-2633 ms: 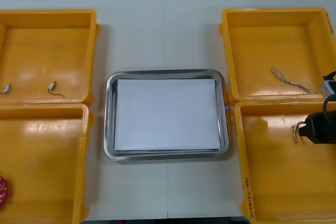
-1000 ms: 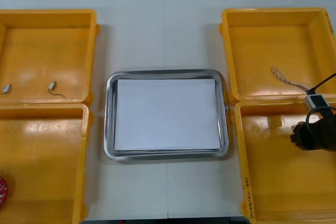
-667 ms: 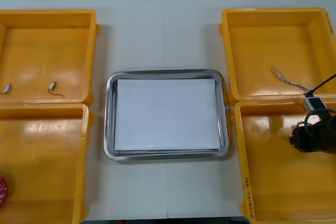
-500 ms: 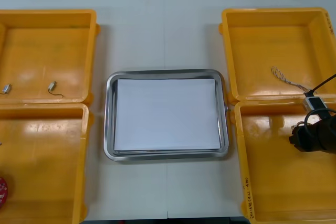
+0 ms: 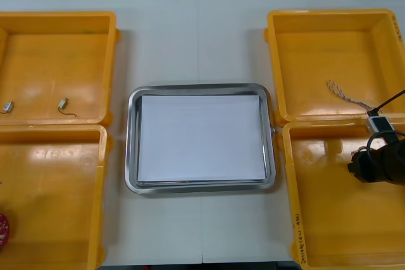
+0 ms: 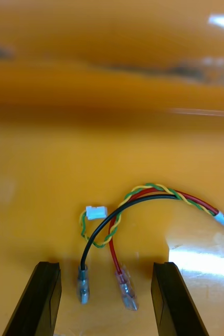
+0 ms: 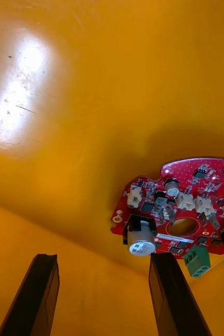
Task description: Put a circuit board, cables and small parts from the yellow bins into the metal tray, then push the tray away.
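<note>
A cable of red, black and yellow-green wires (image 6: 143, 197) lies on the floor of the near right yellow bin (image 5: 329, 232). My right gripper (image 6: 105, 302) is open, its fingers either side of the cable's terminal ends and not touching them. From the front, the right gripper (image 5: 362, 167) hangs low over that bin and hides the cable. My left gripper (image 7: 106, 299) is open over the near left bin (image 5: 57, 207). The round red circuit board (image 7: 180, 205) lies just beyond its fingertips and also shows at the table's left edge (image 5: 3, 229). The metal tray (image 5: 131, 156), white inside, sits at the centre.
A twisted blue and white cable (image 5: 345, 96) lies in the far right bin (image 5: 316, 30). Two small metal parts (image 5: 7, 107) (image 5: 63, 103) rest in the far left bin (image 5: 57, 49). Bare table lies beyond the tray.
The right gripper came down and a little left over the red and black cable, now covering it in the front view. Over the last half second it has barely moved.
</note>
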`<state>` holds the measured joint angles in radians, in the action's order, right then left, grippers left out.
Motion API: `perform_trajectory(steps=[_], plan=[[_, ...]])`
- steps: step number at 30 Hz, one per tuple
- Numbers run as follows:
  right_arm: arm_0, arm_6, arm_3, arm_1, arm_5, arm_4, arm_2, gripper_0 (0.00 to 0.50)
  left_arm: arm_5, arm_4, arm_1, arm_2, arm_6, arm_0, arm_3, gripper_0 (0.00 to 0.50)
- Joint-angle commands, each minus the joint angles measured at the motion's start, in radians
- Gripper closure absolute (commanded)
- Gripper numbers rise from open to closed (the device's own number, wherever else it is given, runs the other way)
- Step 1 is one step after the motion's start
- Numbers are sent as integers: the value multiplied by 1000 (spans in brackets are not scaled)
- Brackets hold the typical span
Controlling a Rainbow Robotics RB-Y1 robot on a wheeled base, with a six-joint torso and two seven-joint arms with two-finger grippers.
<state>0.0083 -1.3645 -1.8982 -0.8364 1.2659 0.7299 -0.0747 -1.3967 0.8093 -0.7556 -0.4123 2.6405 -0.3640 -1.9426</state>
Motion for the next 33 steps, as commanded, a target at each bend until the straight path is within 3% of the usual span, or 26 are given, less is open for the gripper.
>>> perform_trajectory(steps=[1,18,19,21,22,23,24,25,27,29,33], plan=[[32,-30,1,-41,-23,-1,-11,0,50,1,6,35,65,-64,-4,0],[55,-34,1,-41,-56,-4,-13,0,107,-13,39,66,65,-87,7,0],[55,-34,1,-41,-57,-6,-11,19,107,-15,41,64,65,-87,5,0],[56,-34,1,-41,-57,-4,-13,193,107,-21,45,66,65,-87,7,0],[56,-34,1,-41,-57,-3,-11,231,107,-22,44,66,65,-87,8,0],[55,-34,1,-41,-57,-3,-13,313,107,-24,44,66,65,-87,11,0],[55,-34,1,-41,-57,-3,-13,313,107,-24,44,66,65,-87,11,0],[56,-34,1,-43,-57,-1,-13,380,107,-25,45,66,65,-87,11,0],[55,-34,1,-43,-60,2,-10,464,107,-25,44,66,65,-87,11,0],[53,-38,1,-41,-59,6,-4,500,107,-25,44,64,65,-87,11,0],[52,-50,-7,-41,-54,16,10,500,107,-25,44,63,65,-87,11,0]])
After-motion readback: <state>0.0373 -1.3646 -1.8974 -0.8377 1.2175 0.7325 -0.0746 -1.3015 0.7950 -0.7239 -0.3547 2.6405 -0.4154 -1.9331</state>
